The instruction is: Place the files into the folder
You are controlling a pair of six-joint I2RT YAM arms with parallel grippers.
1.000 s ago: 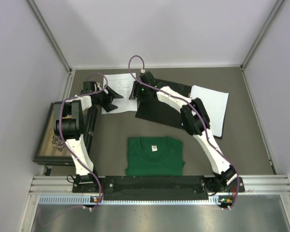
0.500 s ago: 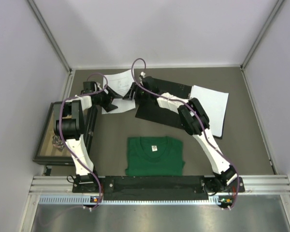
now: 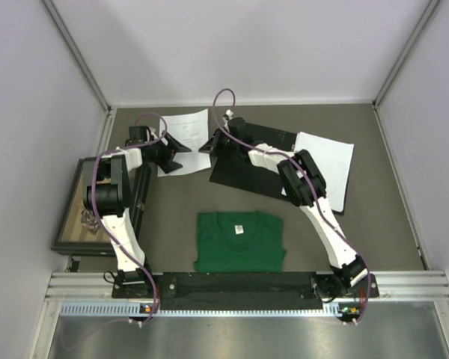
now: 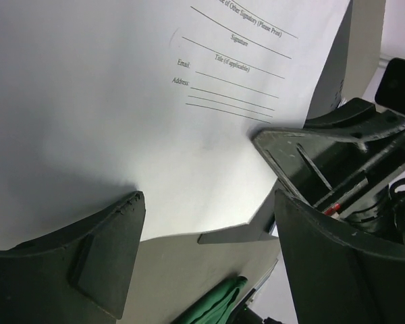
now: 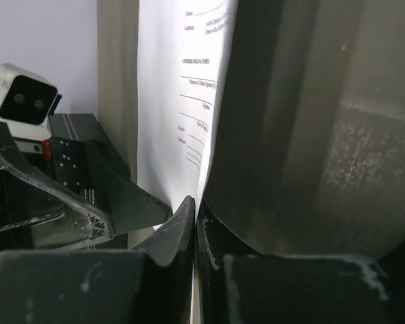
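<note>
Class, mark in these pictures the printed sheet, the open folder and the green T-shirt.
printed sheet [image 3: 190,129], overhead view, blank white area near its far edge.
open folder [image 3: 238,175], overhead view, its black inner face.
green T-shirt [image 3: 239,250], overhead view, middle of its chest.

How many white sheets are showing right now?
2. One printed sheet far left, pinched by the right gripper; another white sheet, maybe a stack or cover, right of the black folder face.
</note>
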